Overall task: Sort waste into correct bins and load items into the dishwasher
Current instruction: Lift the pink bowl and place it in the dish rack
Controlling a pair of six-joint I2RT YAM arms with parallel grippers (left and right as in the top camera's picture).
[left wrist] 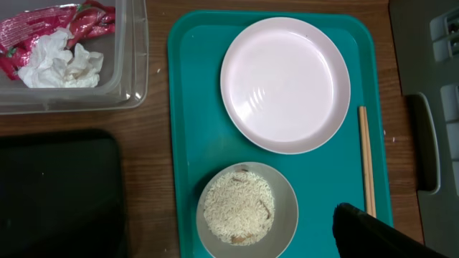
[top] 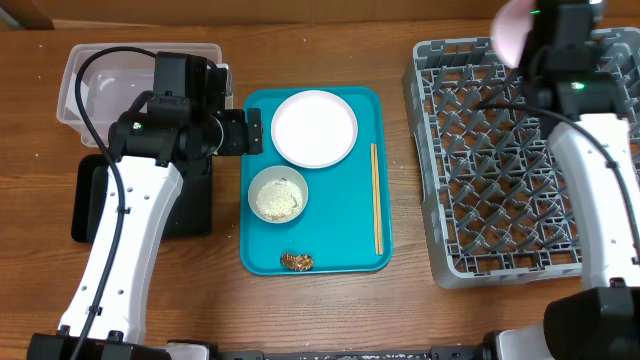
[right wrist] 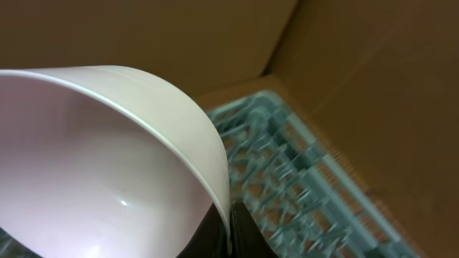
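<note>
My right gripper is shut on the rim of a pale white-pink bowl, which it holds tilted above the far edge of the grey dish rack. The same bowl shows at the top of the overhead view. My left gripper stands open at the left edge of the teal tray, with nothing between its fingers. On that tray lie a plate, a bowl of rice grains, chopsticks and a brown food lump. The clear tub holds the red-and-white wrapper and the tissue wad.
The black tray lies in front of the clear tub, mostly under my left arm. The dish rack fills the table's right side beneath my right arm. Bare wooden table shows between tray and rack.
</note>
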